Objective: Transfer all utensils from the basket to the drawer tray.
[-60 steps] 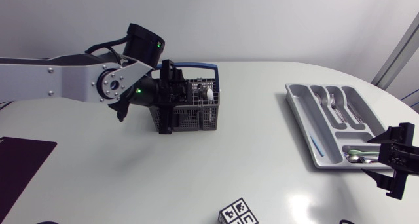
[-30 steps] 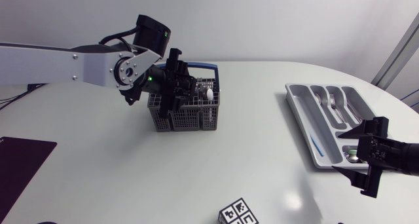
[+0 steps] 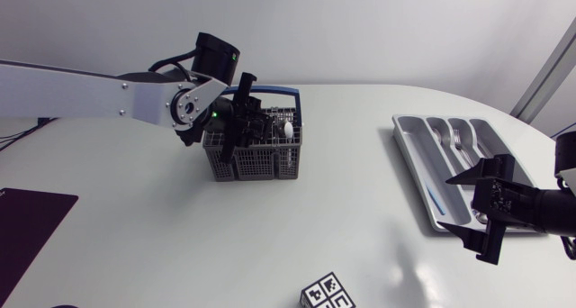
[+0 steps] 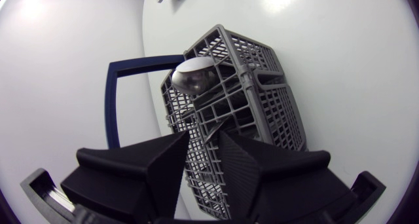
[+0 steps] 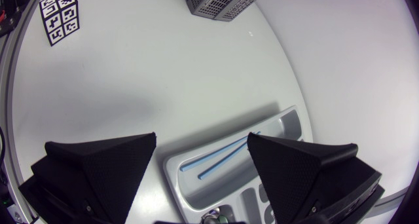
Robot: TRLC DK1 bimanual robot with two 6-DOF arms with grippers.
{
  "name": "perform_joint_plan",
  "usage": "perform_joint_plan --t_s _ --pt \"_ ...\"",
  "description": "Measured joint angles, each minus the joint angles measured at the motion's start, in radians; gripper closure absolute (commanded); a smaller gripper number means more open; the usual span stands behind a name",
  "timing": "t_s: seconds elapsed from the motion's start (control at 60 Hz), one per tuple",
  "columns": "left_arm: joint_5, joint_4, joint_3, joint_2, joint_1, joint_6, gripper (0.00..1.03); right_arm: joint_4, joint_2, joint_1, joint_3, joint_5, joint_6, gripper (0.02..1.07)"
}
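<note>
Risk: left jaws, only narrowly parted and low over the basket [image 3: 270, 162] with a spoon [image 4: 194, 74] standing inside, could snag the mesh and drag or tip it on the table [image 3: 180, 240]; right jaws idle wide by the drawer tray [image 3: 410, 155].

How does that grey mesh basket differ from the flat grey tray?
The grey mesh basket is tall, open-gridded, with a blue handle; the grey drawer tray is shallow, solid-walled, split into long compartments. The basket sits under the left gripper; the tray lies by the right gripper. Both hold cutlery.
</note>
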Motion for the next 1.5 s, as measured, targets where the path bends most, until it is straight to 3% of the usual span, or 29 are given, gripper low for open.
perform_joint_plan --t_s 0.283,0.733,1.5 --pt "0.000 0.000 0.000 0.001 0.000 0.013 1.00 0.007 0.000 0.000 -0.024 0.000 0.003 0.07" --pt "-0.007 -0.005 0.002 -0.002 0.000 0.026 1.00 0.014 -0.018 0.013 -0.042 0.001 0.006 0.07" --pt "-0.008 -0.203 0.061 -0.208 0.000 0.024 1.00 -0.094 -0.235 0.084 -0.067 0.019 0.060 0.07"
